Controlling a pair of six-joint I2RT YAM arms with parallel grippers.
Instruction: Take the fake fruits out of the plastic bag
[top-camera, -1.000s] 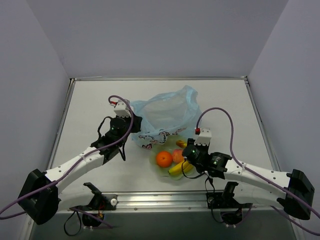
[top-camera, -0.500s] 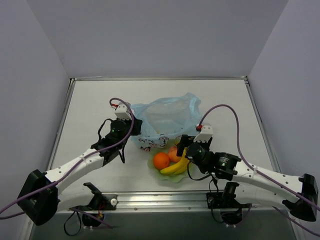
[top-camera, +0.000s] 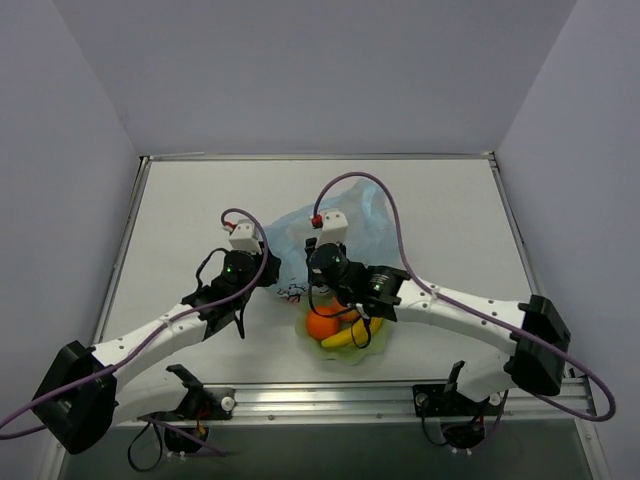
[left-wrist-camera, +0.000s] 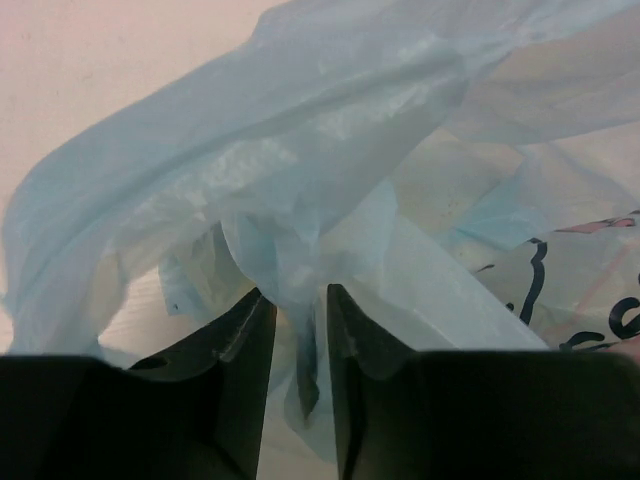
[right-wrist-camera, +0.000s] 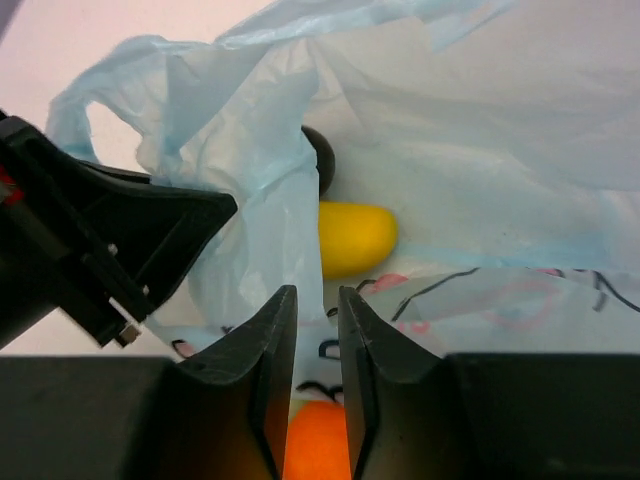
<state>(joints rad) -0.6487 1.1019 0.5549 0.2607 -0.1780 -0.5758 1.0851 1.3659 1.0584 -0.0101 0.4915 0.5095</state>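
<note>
Jaws slightly open: in the left wrist view the left gripper has its two fingers drawn almost together on a bunched fold of the plastic bag. The bag's pale-blue film spreads up and away from them over the table.

In the right wrist view the right gripper shows its fingers nearly together too, with a hanging edge of the bag at their tips. Whether they pinch it cannot be told. Through the film lie a yellow oval fruit and a dark round fruit, both inside the bag. An orange shows low down, between the fingers.

In the top view both grippers are at the bag's near edge. The orange and a banana lie in a green bowl touching the bag's near side.
</note>
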